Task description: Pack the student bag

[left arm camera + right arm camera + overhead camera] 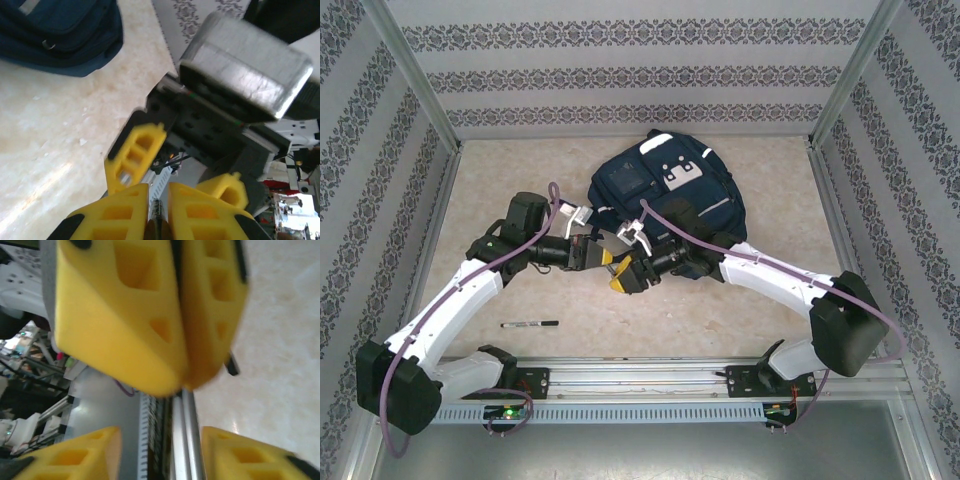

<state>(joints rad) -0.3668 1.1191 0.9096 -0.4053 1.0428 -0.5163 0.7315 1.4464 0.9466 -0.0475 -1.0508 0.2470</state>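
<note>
On the pale marbled table we find the student bag lying flat toward the far side, a little right of centre, its white patches facing up. We cannot tell whether any of its zips is undone.

Just in front of it our two arms meet nose to nose. The left gripper has its yellow fingers pressed together on a slim dark stick, possibly a pen, which pokes out past the tips. The right gripper faces it with its fingers standing apart and the stick's end between them.

A black marker lies loose near the arm bases, well away from the bag.

We judge this to be a mid-air handover, and the risk lies in its timing. If the left lets go before the right has closed, the stick drops. If the right closes off-line, finger strikes finger and knocks the stick askew.
</note>
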